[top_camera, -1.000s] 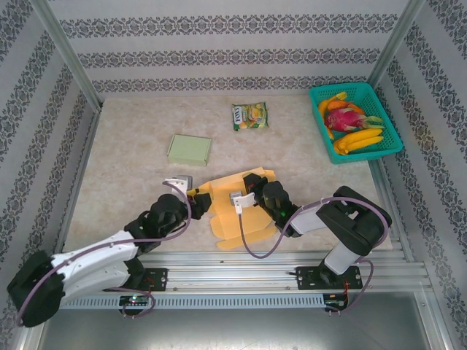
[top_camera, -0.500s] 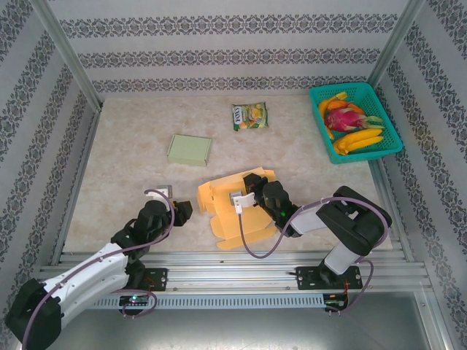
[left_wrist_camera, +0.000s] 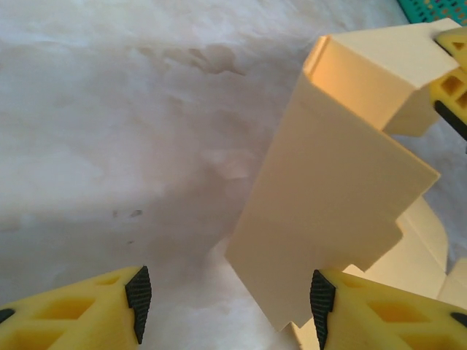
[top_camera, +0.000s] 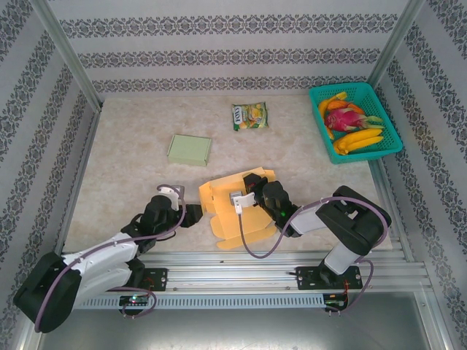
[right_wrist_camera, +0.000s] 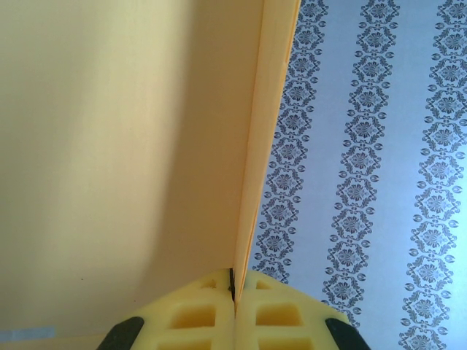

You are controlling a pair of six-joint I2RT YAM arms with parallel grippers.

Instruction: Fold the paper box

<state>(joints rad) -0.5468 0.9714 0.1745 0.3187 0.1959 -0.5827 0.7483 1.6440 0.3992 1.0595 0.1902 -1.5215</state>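
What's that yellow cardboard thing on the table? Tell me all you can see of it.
It is the paper box, a yellow sheet of thin card, only partly folded. Its base lies flat near the front of the table, with notched flaps; one panel stands up, creased at the top. The right gripper is shut on a raised edge. The open left gripper faces the standing panel, apparently not gripping it.

Paper box [top_camera: 219, 197] partly beneath right claw [top_camera: 252, 181]
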